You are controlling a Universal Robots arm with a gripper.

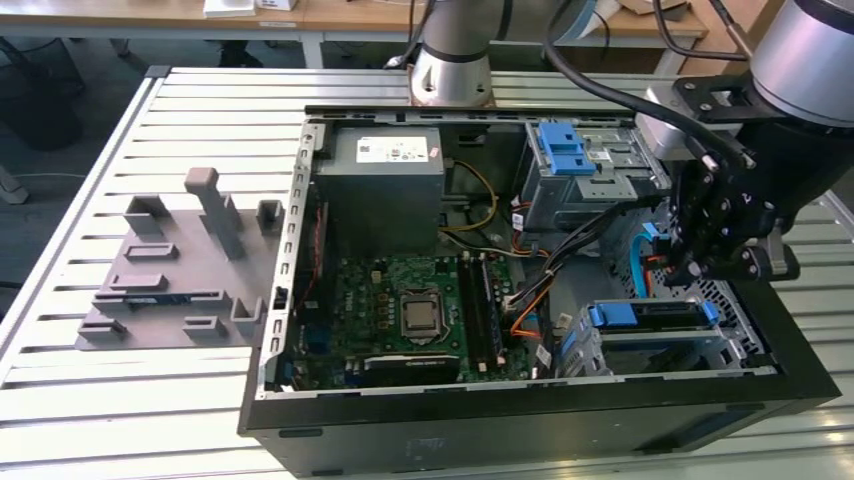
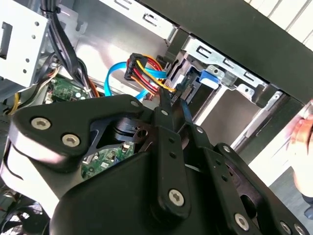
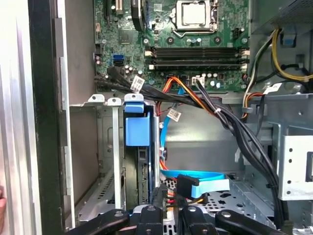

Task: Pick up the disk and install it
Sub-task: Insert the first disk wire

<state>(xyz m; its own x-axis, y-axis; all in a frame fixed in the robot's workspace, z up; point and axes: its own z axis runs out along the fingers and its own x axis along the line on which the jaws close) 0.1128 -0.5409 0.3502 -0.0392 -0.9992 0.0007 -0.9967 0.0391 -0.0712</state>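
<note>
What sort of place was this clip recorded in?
Most likely a robotics lab or test workshop. An open PC case sits on a slatted metal table, the arm's base stands behind the case, a grey fixture plate lies beside it, and desks stand further back.

Disk [image 3: 138, 133] in drive cage [image 3: 105, 147], claw [image 3: 166, 208] near

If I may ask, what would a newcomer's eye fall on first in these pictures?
The open computer case with its green motherboard dominates the slatted table. The black gripper hangs over the case's corner at the exterior view's right, close to the blue-framed disk, which sits in the drive bay.
</note>
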